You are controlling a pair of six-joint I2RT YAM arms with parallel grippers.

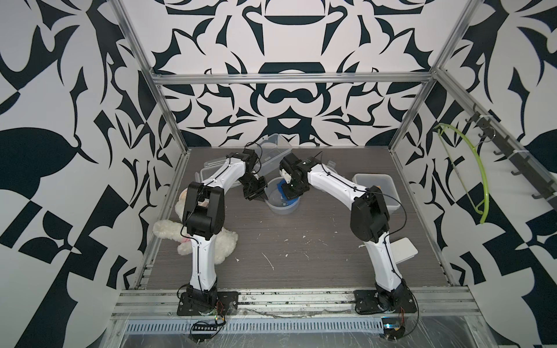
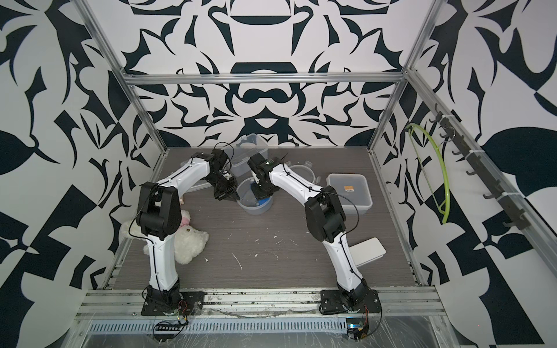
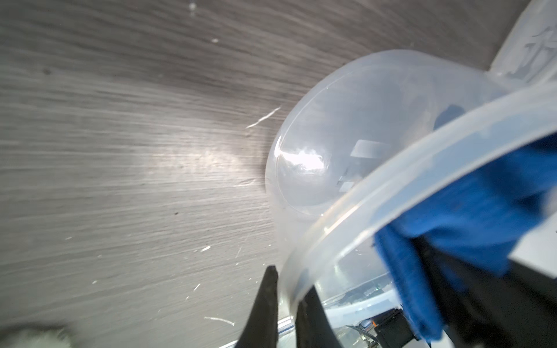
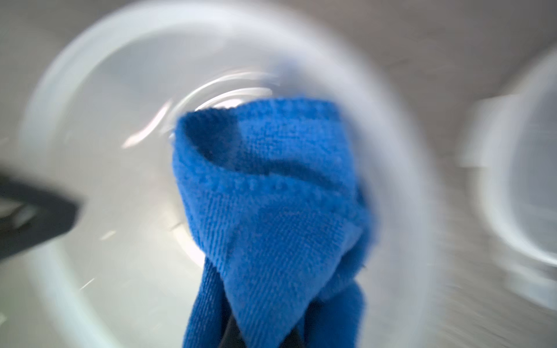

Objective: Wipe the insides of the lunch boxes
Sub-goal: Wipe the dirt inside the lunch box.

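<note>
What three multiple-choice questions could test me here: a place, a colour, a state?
1. Where is the blue cloth? A flat on the tabletop; B inside the round lunch box; C on a wall hook.
2. What colour is the plush toy? A white; B brown; C green.
3. What is the left hand doing? A hanging open; B gripping a lid; C shut on the round lunch box's rim.
Answers: B, the right wrist view shows it within the box's wall; A, its fur is white; C, the left wrist view shows the rim pinched.
</note>
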